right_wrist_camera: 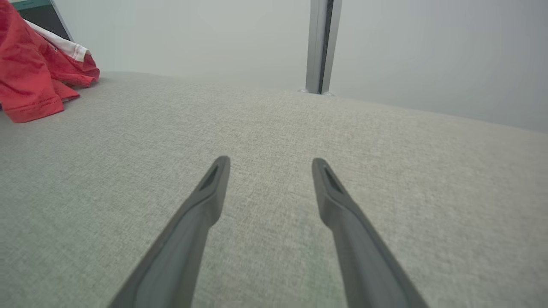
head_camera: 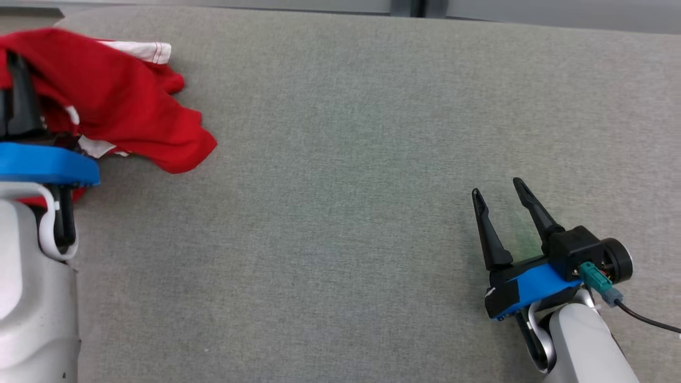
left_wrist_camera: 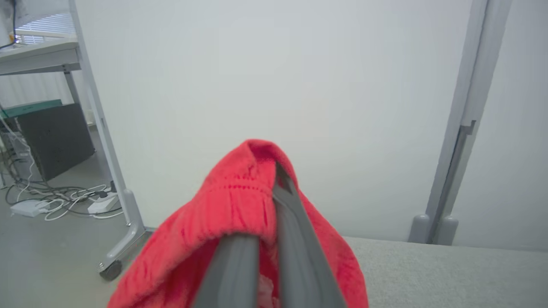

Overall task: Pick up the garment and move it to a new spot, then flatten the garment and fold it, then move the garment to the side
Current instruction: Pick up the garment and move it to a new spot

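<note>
The garment (head_camera: 127, 106) is red with white trim and lies bunched at the far left of the grey table (head_camera: 346, 159). My left gripper (head_camera: 16, 64) is shut on a fold of it. In the left wrist view the red cloth (left_wrist_camera: 231, 201) drapes over my closed fingers (left_wrist_camera: 295, 231) and is raised off the surface, hiding the fingertips. My right gripper (head_camera: 496, 187) hovers open over bare table at the lower right, far from the garment, with nothing between its fingers (right_wrist_camera: 205, 201). The right wrist view has the garment (right_wrist_camera: 30, 77) at its upper left.
A pale wall panel with a grey upright post (right_wrist_camera: 321, 47) stands behind the table's far edge. Beyond the table's left end stand a wheeled desk frame (left_wrist_camera: 111, 171), a dark box (left_wrist_camera: 55, 137) and loose cables (left_wrist_camera: 55, 201) on the floor.
</note>
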Robot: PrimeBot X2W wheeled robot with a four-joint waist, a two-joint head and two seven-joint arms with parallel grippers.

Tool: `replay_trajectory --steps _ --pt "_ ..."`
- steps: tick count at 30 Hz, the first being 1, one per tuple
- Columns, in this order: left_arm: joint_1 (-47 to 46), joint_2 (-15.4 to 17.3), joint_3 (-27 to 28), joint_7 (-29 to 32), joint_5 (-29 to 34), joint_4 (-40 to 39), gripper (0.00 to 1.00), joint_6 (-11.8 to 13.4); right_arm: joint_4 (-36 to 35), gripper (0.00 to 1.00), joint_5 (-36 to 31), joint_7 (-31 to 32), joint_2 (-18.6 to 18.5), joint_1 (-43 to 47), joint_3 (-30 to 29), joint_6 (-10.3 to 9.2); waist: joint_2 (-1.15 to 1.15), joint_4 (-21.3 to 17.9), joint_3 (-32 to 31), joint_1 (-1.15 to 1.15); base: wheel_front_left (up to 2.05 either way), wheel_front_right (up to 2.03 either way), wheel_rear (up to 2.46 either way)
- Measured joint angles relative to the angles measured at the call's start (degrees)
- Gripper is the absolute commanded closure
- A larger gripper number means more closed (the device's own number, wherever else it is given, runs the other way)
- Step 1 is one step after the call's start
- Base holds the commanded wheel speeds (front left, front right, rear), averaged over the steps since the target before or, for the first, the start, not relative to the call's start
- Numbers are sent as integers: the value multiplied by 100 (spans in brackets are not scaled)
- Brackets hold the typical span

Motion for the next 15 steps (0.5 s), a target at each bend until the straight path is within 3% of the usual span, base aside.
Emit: replay_trajectory --steps 8,15 --pt "23 137 -1094 -1 -190 -1211 100 -1 -9 0 328 1 -2 174 135 0 0 -503 -293 0 0 0 0" --pt "178 36 -2185 0 -411 -1752 100 -1 -44 0 558 1 -5 477 315 0 0 -1363 -515 0 0 0 0"
